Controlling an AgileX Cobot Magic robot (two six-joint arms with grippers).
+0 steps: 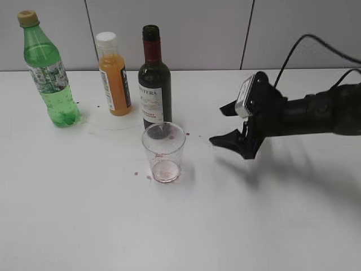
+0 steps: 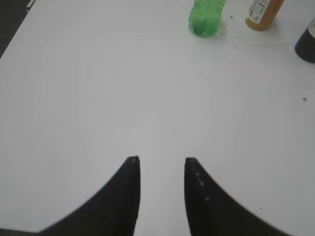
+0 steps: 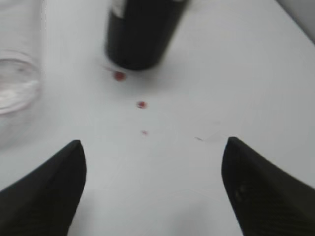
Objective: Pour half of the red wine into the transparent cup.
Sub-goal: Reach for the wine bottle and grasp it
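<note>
3 bottles on counter (image 1: 84, 226): soda (image 1: 49, 70), juice (image 1: 115, 76), wine bottle (image 1: 154, 84). 1 transparent cup (image 1: 163, 151). Right gripper (image 1: 227, 125) fingers spread wide, empty; left gripper (image 2: 162, 162) fingers apart, empty.

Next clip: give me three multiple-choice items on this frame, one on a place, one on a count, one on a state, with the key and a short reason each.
1. Where does the transparent cup stand?
A. in front of the wine bottle
B. behind the orange juice bottle
C. left of the green soda bottle

2. How many bottles stand on the table?
A. two
B. three
C. four

3. What state is the right gripper in?
A. shut on the cup
B. shut on the wine bottle
C. open, holding nothing

Key: 1 A, the cup is nearer the camera than the wine bottle; 2 B, green, orange and wine; 3 C, its jaws are spread over bare table.
</note>
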